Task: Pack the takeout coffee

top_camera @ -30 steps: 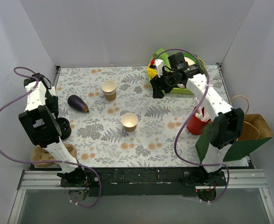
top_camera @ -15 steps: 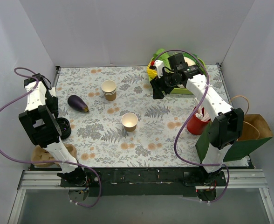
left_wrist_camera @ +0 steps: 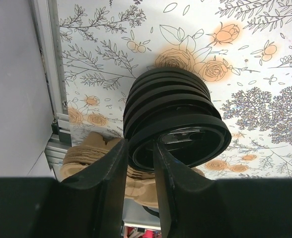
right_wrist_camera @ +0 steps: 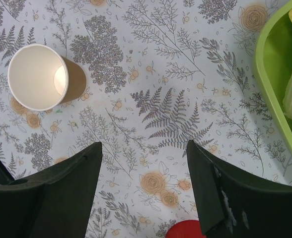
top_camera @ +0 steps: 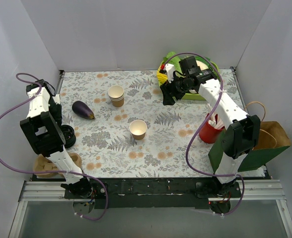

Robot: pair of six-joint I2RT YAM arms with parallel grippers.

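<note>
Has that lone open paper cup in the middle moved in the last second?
No. The cup sits in the same spot relative to the eggplant.

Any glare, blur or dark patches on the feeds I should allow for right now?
Top external: soft, even light, no glare; the lid stack is just a dark blob. Left wrist: tablecloth sharp, lid ridges readable, faint sheen inside the top lid, left pincer near-black. Right wrist: sharp; bright patch inside the paper cup; right pincer in silhouette.
</note>
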